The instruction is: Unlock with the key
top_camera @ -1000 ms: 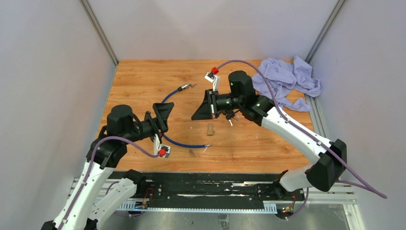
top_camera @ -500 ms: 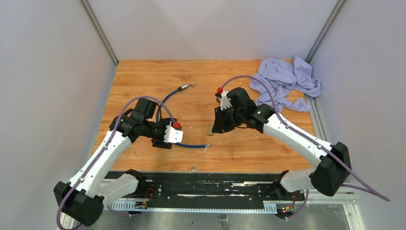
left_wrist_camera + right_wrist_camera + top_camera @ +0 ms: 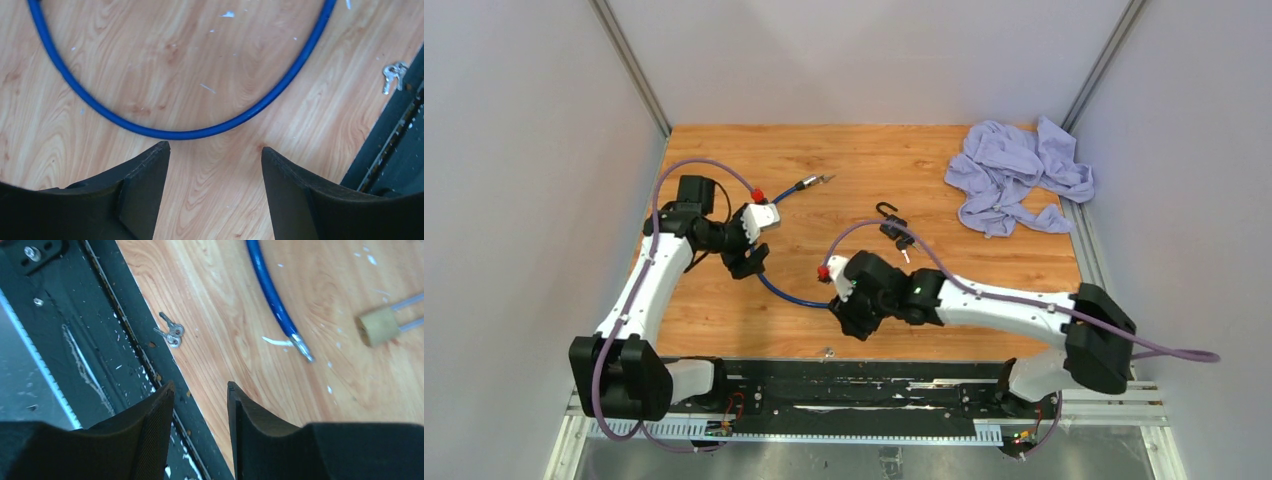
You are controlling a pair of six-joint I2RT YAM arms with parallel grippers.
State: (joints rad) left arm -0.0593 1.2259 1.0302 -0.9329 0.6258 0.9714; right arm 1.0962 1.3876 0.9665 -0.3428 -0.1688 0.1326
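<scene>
A pair of small silver keys [image 3: 829, 352] lies at the table's front edge; the keys [image 3: 171, 332] show ahead of my right gripper [image 3: 200, 386], which is open and empty over that edge. The brass padlock [image 3: 378, 326] lies behind the blue cable's metal tip [image 3: 302, 347]; the right arm hides it from above. My left gripper [image 3: 215, 150] is open and empty just short of the blue cable [image 3: 175, 134], with the keys [image 3: 393, 75] far to its right. From above, the left gripper [image 3: 746, 262] is over the cable [image 3: 789, 293] and the right gripper [image 3: 849, 322] is near the front.
A black clip with keys [image 3: 892, 228] lies mid-table behind the right arm. A crumpled lilac cloth [image 3: 1019, 175] sits at the back right. The black base rail [image 3: 874, 385] runs along the table's front edge.
The right gripper has swung from mid-table down to the front edge and opened; the black clip with keys now lies uncovered behind it. The left arm has come down over the cable.
</scene>
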